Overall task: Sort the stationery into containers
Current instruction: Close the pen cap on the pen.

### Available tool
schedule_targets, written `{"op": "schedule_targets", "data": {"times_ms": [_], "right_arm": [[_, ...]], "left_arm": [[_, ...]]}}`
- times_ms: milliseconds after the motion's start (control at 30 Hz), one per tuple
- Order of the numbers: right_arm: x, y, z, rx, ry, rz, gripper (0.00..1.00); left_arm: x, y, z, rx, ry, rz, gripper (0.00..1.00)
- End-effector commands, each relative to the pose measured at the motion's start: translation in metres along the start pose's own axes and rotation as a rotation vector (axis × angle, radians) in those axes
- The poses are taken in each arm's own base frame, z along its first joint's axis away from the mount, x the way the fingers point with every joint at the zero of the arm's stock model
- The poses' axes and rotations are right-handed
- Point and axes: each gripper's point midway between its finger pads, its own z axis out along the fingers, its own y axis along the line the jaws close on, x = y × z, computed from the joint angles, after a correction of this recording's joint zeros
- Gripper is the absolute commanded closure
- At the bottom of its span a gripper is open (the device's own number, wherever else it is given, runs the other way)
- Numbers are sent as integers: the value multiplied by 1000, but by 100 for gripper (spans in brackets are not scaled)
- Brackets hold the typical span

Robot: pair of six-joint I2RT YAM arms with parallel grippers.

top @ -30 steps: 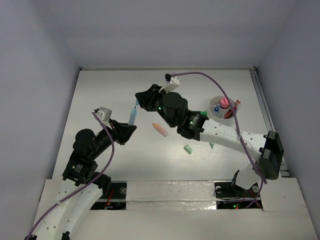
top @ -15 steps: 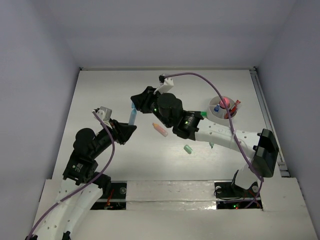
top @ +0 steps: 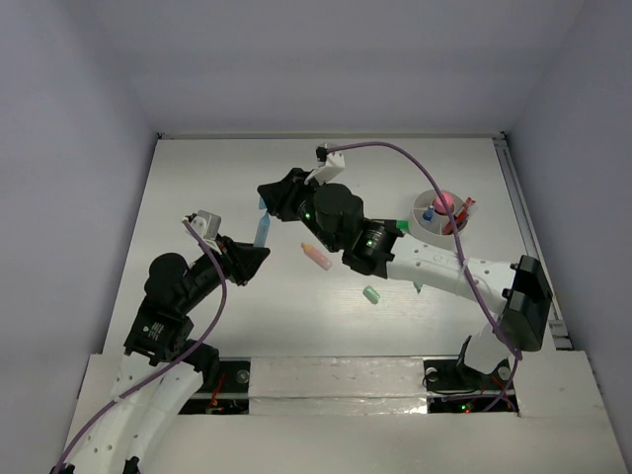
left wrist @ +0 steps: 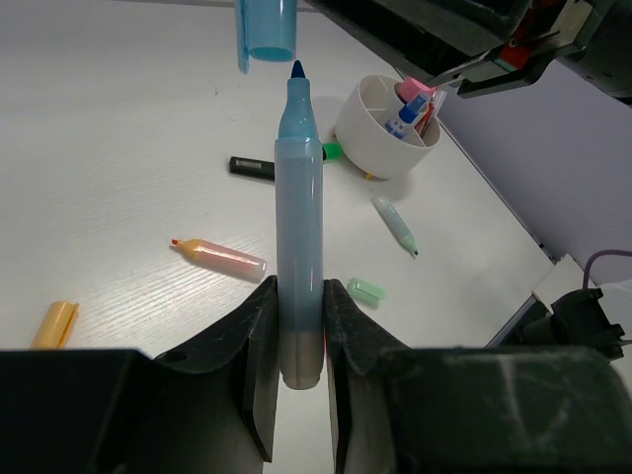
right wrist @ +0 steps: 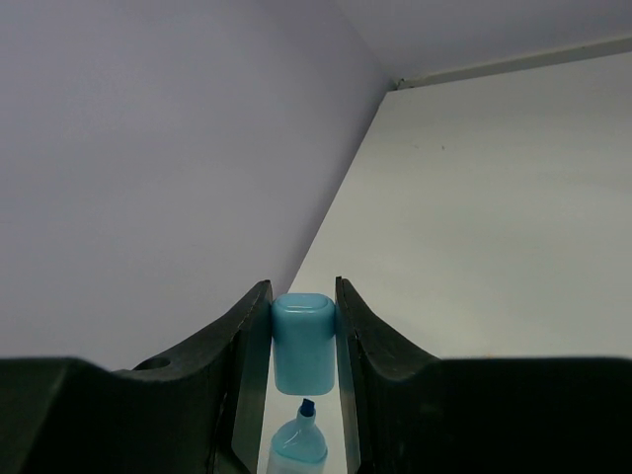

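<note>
My left gripper [left wrist: 299, 291] is shut on the lower barrel of a blue marker [left wrist: 298, 227], which stands upright with its dark tip bare. Just above that tip hangs the blue cap [right wrist: 303, 343], with my right gripper [right wrist: 301, 288] shut on it; a small gap separates cap and tip. In the top view the marker [top: 262, 233] and cap [top: 263, 205] meet left of centre. The round whitish cup [top: 423, 203] stands at the right, holding a pink-capped bottle [top: 443, 201], red pens and a blue piece; it also shows as the cup [left wrist: 367, 138] in the left wrist view.
Loose on the table lie a pink-orange marker [top: 316, 256], a mint cap [top: 371, 294], a mint marker [left wrist: 398, 225], a black pen [left wrist: 252, 167] and an orange cap [left wrist: 54, 324]. A green piece [left wrist: 333, 151] lies against the cup. The right arm stretches across the middle of the table.
My right gripper has carried the blue cap left, to just above the marker's tip, then held still. The left arm and the marker have not moved.
</note>
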Motion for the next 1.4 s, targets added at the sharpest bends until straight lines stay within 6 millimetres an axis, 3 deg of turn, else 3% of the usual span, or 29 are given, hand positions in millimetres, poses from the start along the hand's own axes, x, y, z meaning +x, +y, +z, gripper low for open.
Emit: {"op": "schedule_targets", "data": {"times_ms": [0,100,233,700,933,1133,1367], "right_arm": [[-43,31,-14,-69,-110,45,100],[-38,28,-16,-64,-113,45,100],[-45,29,-20,-69,-130,47,100],[-25,13,-18,-15,-99,22,100],[-24,16,-17,-28,-94,17,100],[-9,16,-19,-37,-56,40,100],[17,33,-22,-77,-12,69,100]], "left_arm": [[-21,-11,-1,36,-60,32,100],[-21,-11,-2,39,-62,32,100],[-21,-10,-2,32,-60,27,100],[-23,-11,-3,35,-72,33,100],[-23,-12,-4,37,-72,33,100],[-26,-9,-6,19,-91,32,100],[-31,0,-8,-28,-113,32,100]]}}
